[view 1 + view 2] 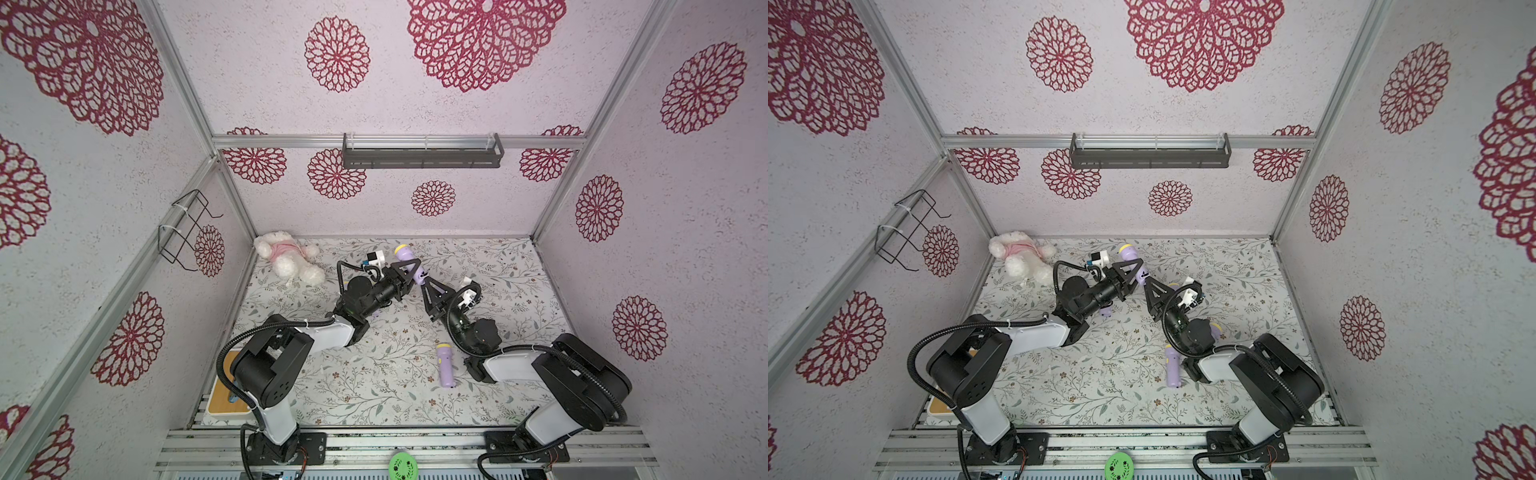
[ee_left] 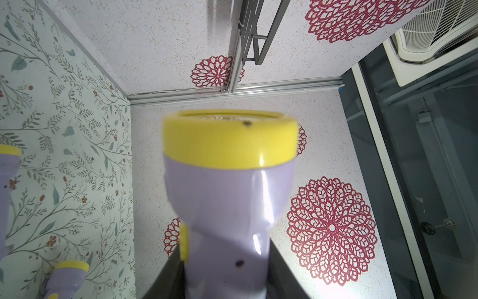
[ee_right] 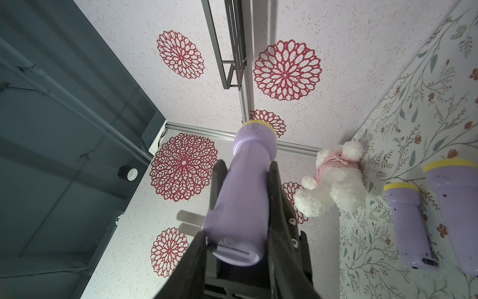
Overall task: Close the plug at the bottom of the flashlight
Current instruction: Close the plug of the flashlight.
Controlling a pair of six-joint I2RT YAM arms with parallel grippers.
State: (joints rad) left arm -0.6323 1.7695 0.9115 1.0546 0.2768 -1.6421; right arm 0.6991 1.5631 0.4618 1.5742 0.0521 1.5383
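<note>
Flashlight (image 1: 418, 274) clamped in left hand (image 2: 225, 261), base between right hand (image 3: 235, 240) fingers (image 3: 196, 248), grip unclear

both top views hang high over the near edge of the tabletop (image 1: 374, 386), facing steeply down and inward, far off, sharing nearly the whole scene. the left wrist view sits tight behind the held flashlight (image 2: 227, 196), facing its head; the right wrist view faces the same flashlight's bottom end, close.

At least four flashlights (image 1: 445, 365) (some half hidden), one plush toy (image 1: 286, 257).
</note>
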